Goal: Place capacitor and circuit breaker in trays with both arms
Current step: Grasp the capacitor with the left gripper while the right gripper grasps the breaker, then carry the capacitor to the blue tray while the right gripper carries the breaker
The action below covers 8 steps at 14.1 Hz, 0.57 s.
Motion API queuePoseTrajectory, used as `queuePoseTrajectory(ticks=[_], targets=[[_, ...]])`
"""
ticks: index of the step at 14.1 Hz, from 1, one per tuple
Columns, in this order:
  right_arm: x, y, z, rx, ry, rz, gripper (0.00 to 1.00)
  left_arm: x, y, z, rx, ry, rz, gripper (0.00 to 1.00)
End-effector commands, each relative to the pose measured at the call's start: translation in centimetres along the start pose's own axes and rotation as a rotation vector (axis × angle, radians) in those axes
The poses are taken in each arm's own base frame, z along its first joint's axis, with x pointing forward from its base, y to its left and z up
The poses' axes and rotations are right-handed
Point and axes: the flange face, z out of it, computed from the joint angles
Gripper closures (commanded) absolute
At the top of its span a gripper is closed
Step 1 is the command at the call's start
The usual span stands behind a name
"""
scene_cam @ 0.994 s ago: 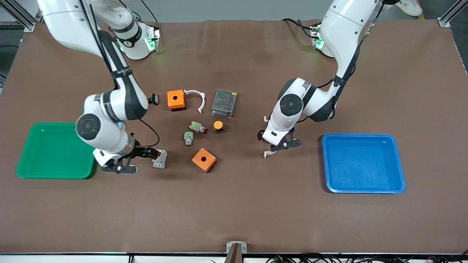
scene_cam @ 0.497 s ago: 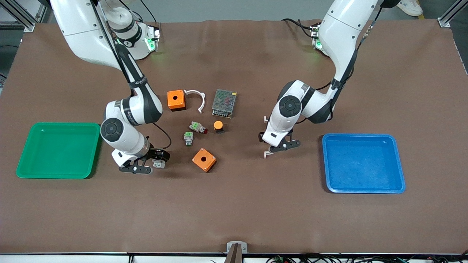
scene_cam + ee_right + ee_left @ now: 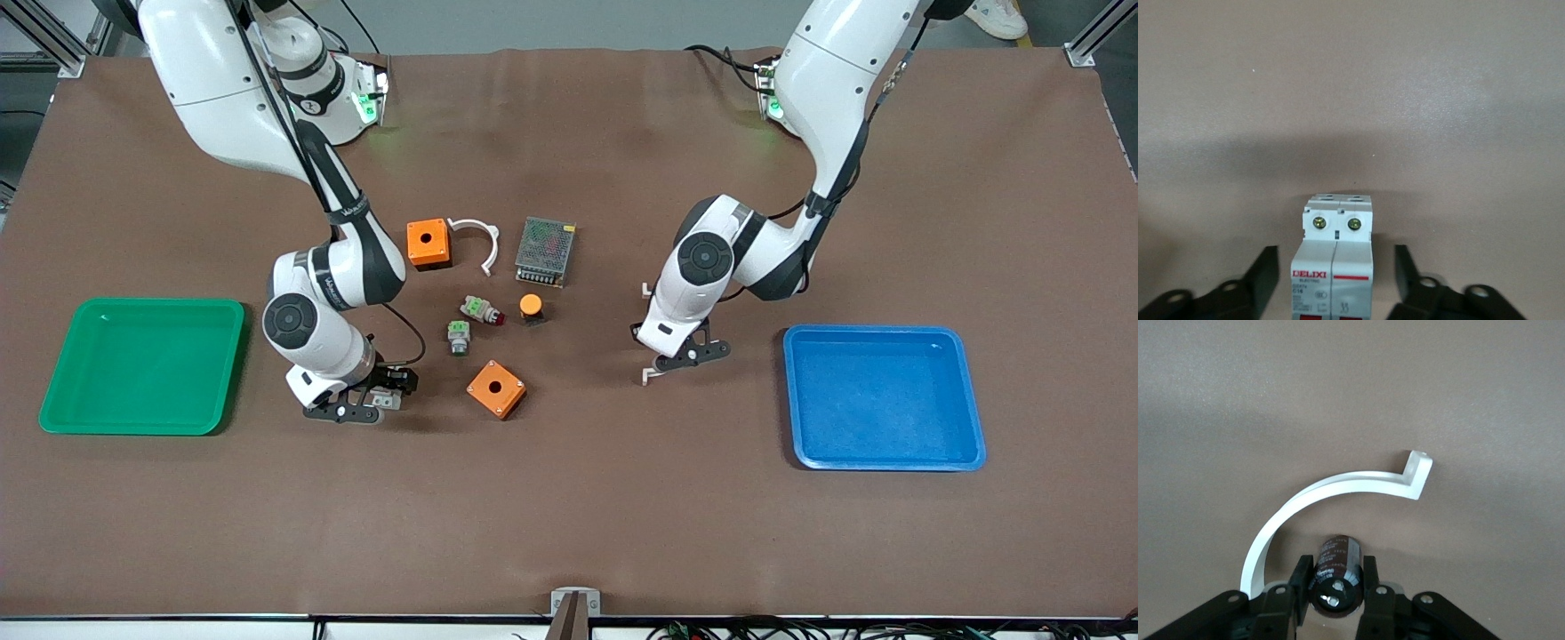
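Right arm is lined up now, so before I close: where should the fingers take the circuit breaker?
Grip the circuit breaker across its two long flat sides, coming straight down from above. It lies flat on the table between the open fingers of the right gripper, and those parallel white faces suit the pads.

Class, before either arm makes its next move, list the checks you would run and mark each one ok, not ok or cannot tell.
1. Left gripper shut on the capacitor: ok.
2. Capacitor free of the white curved clip: cannot tell.
3. Right gripper straddling the circuit breaker: ok.
4. Right gripper shut on the circuit breaker: not ok, fingers apart.
5. Blue tray and green tray free to receive: ok.
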Motion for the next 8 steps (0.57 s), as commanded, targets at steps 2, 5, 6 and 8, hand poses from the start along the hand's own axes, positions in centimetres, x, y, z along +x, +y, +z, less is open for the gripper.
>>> queuePoseTrajectory(ticks=[2, 5, 6, 8], targets=[[0.0, 0.0, 0.1, -0.004, 0.0, 0.013, 0.97, 0.5, -0.2, -5.1, 0.012, 0.023, -0.023, 0.8], [1.8, 2.8, -3.1, -0.007, -0.003, 0.043, 1.0, 3.9, -2.8, -11.7, 0.064, -0.008, -0.044, 0.8], [2.7, 3.8, -5.5, -0.009, -0.019, 0.045, 1.0, 5.6, -4.3, -13.3, 0.082, -0.04, -0.038, 0.8], [4.4, 8.0, -9.7, -0.011, -0.082, 0.078, 1.0, 9.1, -8.2, -15.6, 0.09, -0.061, -0.042, 0.8]])
